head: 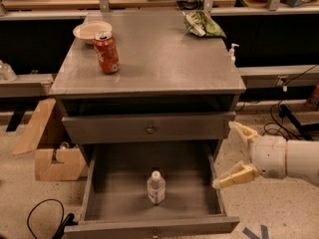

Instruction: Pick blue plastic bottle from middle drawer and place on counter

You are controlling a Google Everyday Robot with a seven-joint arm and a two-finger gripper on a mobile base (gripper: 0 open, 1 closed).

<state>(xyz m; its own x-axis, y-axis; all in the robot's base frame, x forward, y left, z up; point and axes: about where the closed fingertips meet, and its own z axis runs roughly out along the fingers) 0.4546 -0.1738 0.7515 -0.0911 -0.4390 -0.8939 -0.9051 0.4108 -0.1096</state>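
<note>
End effector beside open middle drawer; speckled floor.

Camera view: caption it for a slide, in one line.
Open gripper beside the right wall of the open drawer, bottle upright inside; can on the counter.

The counter is carrying 3 things: a can standing upright near the left edge, a bowl sitting just behind it, and a bag lying at the back right corner. The drawer floor is bearing the bottle upright. The gripper is hanging beside the drawer's right wall, fingers spread.
</note>
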